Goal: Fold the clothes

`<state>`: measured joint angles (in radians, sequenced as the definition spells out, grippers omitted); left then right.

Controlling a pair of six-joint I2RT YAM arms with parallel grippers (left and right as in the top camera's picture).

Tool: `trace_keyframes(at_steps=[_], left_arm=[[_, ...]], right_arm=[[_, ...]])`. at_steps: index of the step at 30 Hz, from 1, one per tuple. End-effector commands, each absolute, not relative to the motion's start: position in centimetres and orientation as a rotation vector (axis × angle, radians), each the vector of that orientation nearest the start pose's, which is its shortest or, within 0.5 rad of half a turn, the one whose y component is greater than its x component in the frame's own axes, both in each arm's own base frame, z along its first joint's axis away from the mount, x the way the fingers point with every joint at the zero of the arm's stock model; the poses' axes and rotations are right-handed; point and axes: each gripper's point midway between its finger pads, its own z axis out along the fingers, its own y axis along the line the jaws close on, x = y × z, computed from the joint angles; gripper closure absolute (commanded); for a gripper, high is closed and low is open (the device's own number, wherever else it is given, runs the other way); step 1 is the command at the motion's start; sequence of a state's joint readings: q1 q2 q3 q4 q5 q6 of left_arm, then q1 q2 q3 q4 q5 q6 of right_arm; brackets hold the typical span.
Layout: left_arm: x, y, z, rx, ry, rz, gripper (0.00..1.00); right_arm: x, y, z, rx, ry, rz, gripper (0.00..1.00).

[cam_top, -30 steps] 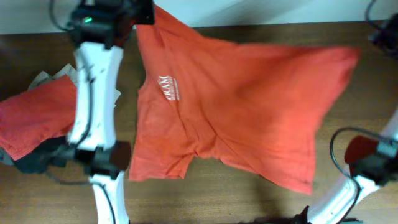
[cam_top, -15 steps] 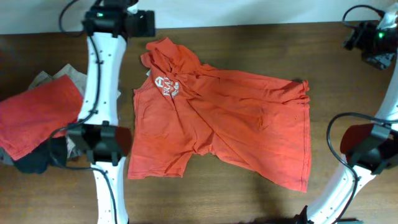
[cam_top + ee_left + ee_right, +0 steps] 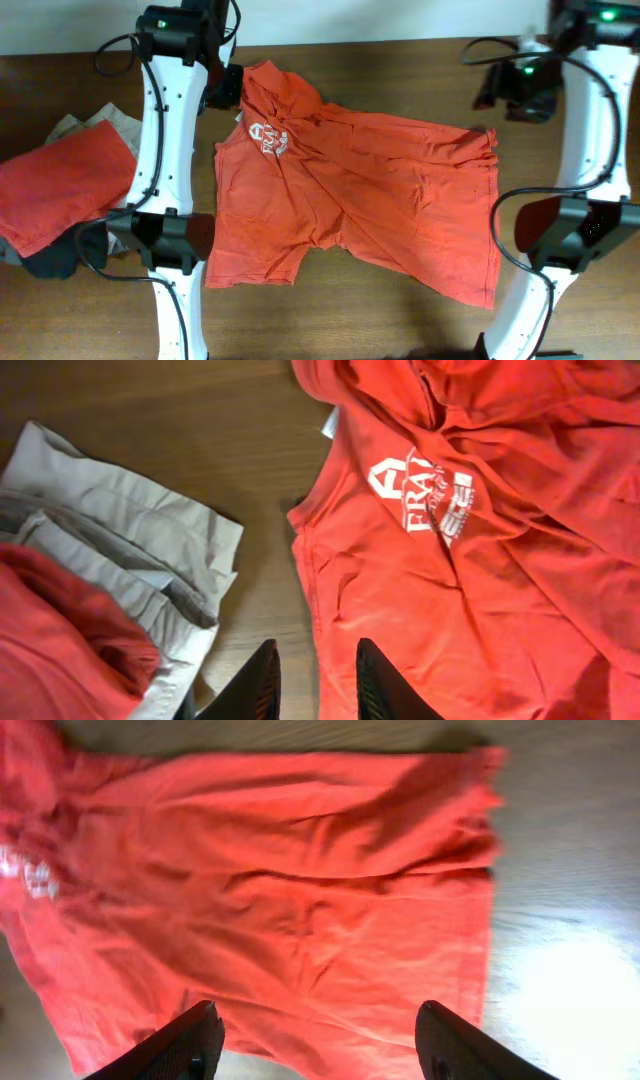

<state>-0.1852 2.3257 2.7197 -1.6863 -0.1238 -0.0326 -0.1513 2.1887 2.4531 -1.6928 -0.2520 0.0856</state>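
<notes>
The orange-red T-shirt (image 3: 350, 210) lies opened out in the middle of the tabletop (image 3: 400, 70), chest up, with its white logo (image 3: 265, 138) showing and its collar toward the far left corner. It is creased, with ridges running across the body and a sleeve bunched along the far edge, and no fold has been made in it. The left claw (image 3: 316, 650) hangs above the shirt's left edge, its fingers a narrow gap apart with nothing between them. The right claw (image 3: 318, 1012) hovers over the hem side, spread wide and empty. At the left edge of the tabletop a red garment (image 3: 60, 190) rests on pale grey-beige cloths (image 3: 85, 128); whether it is properly folded I cannot tell. By my reading, the task is early for this shirt: flattening, every fold and stacking all remain.
</notes>
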Motion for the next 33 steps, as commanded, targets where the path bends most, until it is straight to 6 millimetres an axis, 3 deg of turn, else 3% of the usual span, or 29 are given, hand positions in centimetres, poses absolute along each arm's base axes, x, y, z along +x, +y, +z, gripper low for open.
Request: trace_keyframes(at_steps=[1, 3, 4, 7, 10, 12, 13, 16, 19, 20, 24, 29, 31, 33], left_arm=[[45.5, -7.8, 25.8, 0.236, 2.756, 0.069, 0.73], [44.4, -8.3, 28.6, 0.251, 2.693, 0.054, 0.67], [43.1, -8.7, 31.2, 0.262, 2.630, 0.040, 0.64], [40.1, -8.9, 35.6, 0.283, 2.528, 0.024, 0.57], [36.6, -8.4, 38.3, 0.289, 2.476, 0.010, 0.51], [34.3, -7.8, 38.5, 0.291, 2.489, 0.013, 0.50], [32.8, -7.4, 37.7, 0.298, 2.525, 0.021, 0.49], [31.0, -6.9, 34.3, 0.318, 2.635, 0.043, 0.48], [31.5, -7.2, 29.4, 0.340, 2.723, 0.047, 0.46], [32.4, -7.6, 25.7, 0.360, 2.765, 0.047, 0.45], [33.2, -8.9, 18.0, 0.442, 2.826, -0.018, 0.45], [32.1, -8.9, 11.0, 0.462, 2.908, -0.027, 0.44], [31.2, -9.0, 9.0, 0.471, 2.945, -0.056, 0.44], [30.3, -9.4, 7.3, 0.479, 2.981, -0.102, 0.43]], right_arm=[[41.9, 1.1, 24.5, 0.116, 2.897, 0.352, 0.33], [41.1, 2.5, 26.6, 0.053, 2.852, 0.330, 0.32], [39.9, 3.2, 29.0, 0.001, 2.795, 0.270, 0.30], [37.5, 3.5, 33.2, 0.002, 2.685, 0.145, 0.26], [34.1, 4.1, 37.8, 0.012, 2.550, 0.113, 0.24], [31.8, 4.1, 40.2, 0.047, 2.474, 0.122, 0.23], [30.1, 4.0, 41.5, 0.084, 2.427, 0.141, 0.19], [28.2, 3.1, 42.0, 0.188, 2.403, 0.138, 0.10], [27.9, 2.0, 39.7, 0.308, 2.463, 0.077, 0.07], [28.4, 1.6, 37.2, 0.379, 2.535, 0.044, 0.05], [30.2, 1.6, 30.2, 0.473, 2.702, 0.039, 0.04], [31.0, 2.3, 21.4, 0.496, 2.899, 0.144, 0.05], [30.9, 2.3, 18.1, 0.524, 2.961, 0.189, 0.16], [30.8, 2.3, 14.9, 0.532, 3.015, 0.264, 0.38]])
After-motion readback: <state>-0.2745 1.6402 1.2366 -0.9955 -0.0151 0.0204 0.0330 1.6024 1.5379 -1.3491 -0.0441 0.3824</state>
